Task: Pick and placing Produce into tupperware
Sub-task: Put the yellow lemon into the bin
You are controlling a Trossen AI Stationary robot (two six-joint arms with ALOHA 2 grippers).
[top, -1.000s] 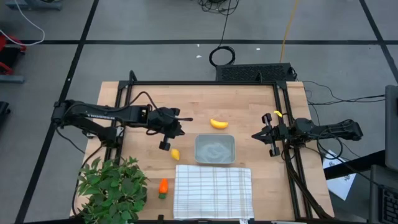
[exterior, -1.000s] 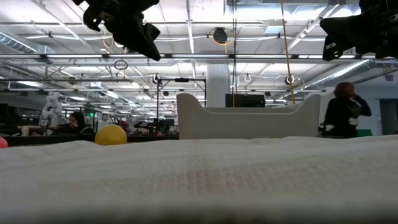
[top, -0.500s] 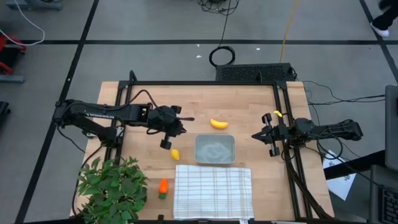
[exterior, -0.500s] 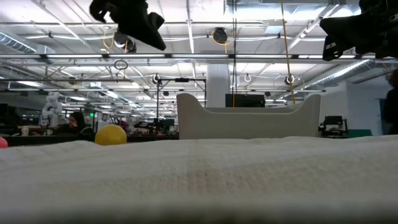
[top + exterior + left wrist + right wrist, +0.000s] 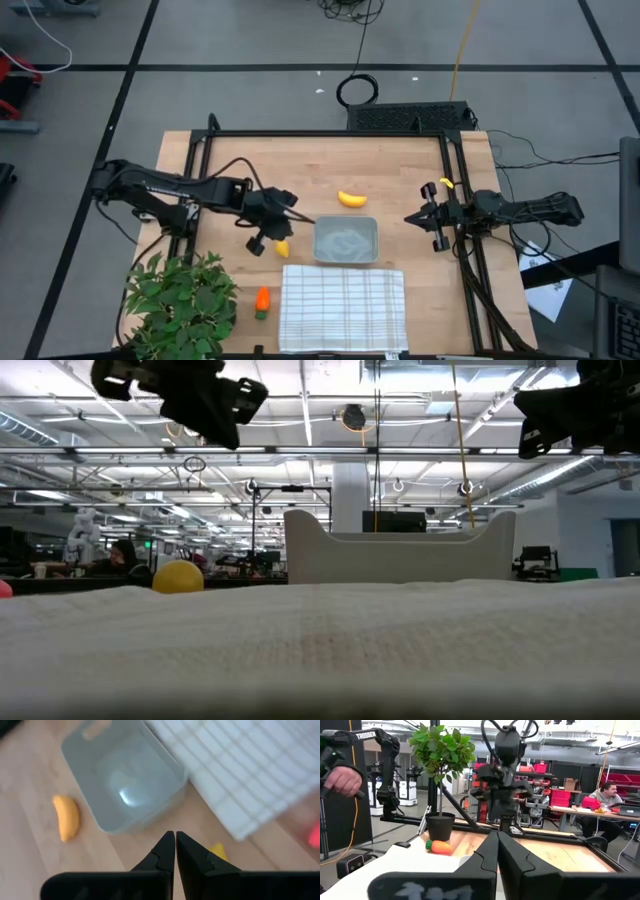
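Observation:
The grey tupperware [image 5: 346, 240] stands at the table's middle, with nothing in it in the left wrist view [image 5: 125, 775]. The yellow banana [image 5: 351, 198] lies just beyond it, the yellow lemon [image 5: 282, 247] just to its left, and the orange carrot [image 5: 262, 300] nearer the front edge. My left gripper [image 5: 286, 232] is shut and empty, above the table between the lemon and the tupperware's left rim; its fingers [image 5: 165, 851] partly hide the lemon [image 5: 218, 851]. My right gripper [image 5: 408, 218] is shut and empty, raised to the right of the tupperware.
A white checked cloth [image 5: 343, 307] lies at the front edge, just near of the tupperware. A leafy green plant [image 5: 180, 300] stands at the front left corner beside the carrot. A black frame [image 5: 330, 133] runs round the table.
My left gripper has moved a little toward the table's near edge, toward the lemon and the tupperware's left rim, and has turned about its own axis. It stays shut.

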